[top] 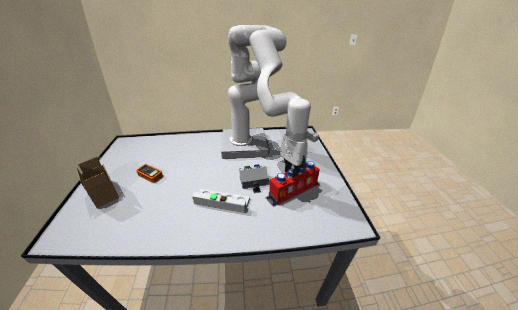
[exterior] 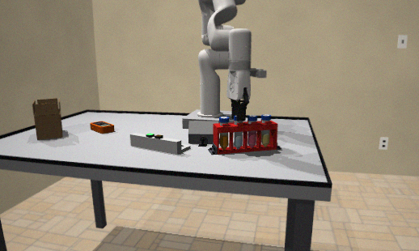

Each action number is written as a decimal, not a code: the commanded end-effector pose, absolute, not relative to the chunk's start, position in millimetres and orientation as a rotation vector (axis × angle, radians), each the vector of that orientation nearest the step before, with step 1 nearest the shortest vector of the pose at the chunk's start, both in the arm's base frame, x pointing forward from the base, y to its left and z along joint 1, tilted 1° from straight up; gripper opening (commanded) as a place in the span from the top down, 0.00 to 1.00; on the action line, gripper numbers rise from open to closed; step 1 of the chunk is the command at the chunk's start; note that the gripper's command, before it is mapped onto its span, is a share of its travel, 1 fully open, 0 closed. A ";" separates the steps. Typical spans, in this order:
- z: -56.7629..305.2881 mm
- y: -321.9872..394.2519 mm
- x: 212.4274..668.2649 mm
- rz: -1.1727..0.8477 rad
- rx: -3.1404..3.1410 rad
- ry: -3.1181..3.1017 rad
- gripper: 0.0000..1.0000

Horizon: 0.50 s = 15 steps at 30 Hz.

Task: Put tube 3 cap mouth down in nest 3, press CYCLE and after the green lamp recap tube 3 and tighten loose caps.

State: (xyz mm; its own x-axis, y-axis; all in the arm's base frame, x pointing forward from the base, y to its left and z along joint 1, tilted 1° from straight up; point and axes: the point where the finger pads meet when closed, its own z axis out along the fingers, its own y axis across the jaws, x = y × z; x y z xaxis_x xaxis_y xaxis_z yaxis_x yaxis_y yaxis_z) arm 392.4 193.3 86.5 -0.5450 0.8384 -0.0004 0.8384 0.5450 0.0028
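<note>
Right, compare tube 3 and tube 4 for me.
Contents: tube 3 holds pale blue liquid, tube 4 amber-brown.
Cap: the tool is shut on tube 3's cap; tube 4's cap stands free, with nothing touching it.
Place: tube 4 sits at the end of the red rack, tube 3 one slot inward.
Shared: both stand upright in the rack and have blue caps.

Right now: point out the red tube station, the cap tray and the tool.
red tube station (exterior: 246,126): exterior view, top bar of its front face.
cap tray (exterior: 157,143): exterior view, long grey front wall.
tool (exterior: 239,118): exterior view, between the fingertips, shut on a tube cap.
</note>
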 end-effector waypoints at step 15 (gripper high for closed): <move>86.7 193.9 393.5 0.017 2.160 2.293 1.00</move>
State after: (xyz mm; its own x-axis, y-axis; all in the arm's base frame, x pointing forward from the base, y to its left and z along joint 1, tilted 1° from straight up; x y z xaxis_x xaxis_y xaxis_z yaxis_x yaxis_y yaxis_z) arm 392.5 193.3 86.3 -0.1398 0.9902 0.0009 0.9902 0.1398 0.0028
